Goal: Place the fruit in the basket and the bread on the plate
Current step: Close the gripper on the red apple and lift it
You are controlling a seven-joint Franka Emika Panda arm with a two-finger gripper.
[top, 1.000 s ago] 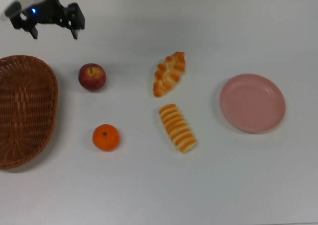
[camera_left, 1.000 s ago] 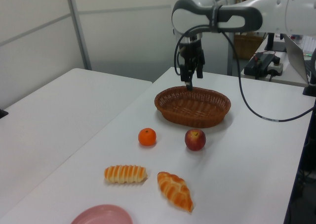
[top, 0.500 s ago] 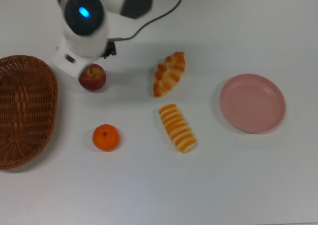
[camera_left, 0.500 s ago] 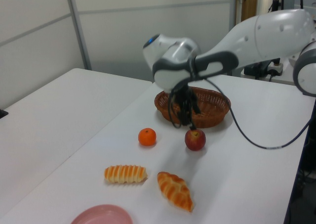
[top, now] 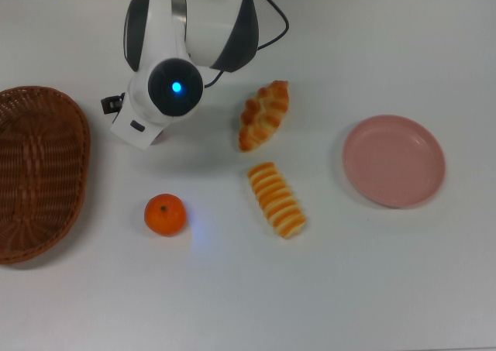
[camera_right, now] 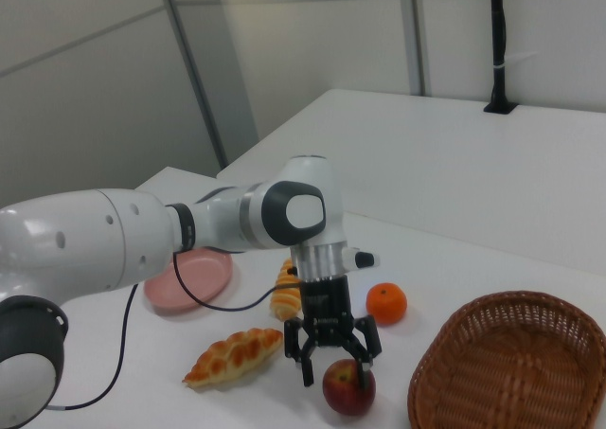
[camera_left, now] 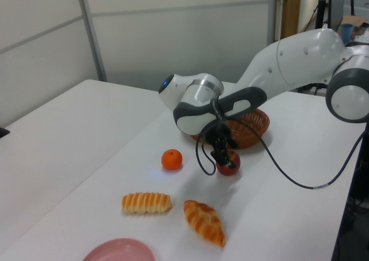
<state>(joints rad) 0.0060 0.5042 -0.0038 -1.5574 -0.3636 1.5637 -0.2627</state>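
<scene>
My gripper [camera_right: 337, 367] hangs open right over the dark red apple [camera_right: 348, 389], a finger on each side of its top; I cannot tell whether they touch it. The left view shows the gripper [camera_left: 221, 159] at the apple [camera_left: 230, 165]. In the top view the arm hides the apple. The orange mandarin [top: 165, 215] lies near the brown wicker basket [top: 39, 173]. The twisted pastry [top: 263, 115] and the ridged roll [top: 277, 199] lie mid-table. At the top view's right sits the pink plate [top: 394, 160] with nothing on it.
The white arm [top: 186, 41] reaches in from the far edge in the top view and partly hides the basket [camera_left: 249, 124] in the left view. A second white table [camera_left: 52, 140] stands beside this one.
The arm moved a little sideways from high up near the apple to over it and came down. The gripper now straddles the apple's top. Fruit, bread, basket and plate have not moved.
</scene>
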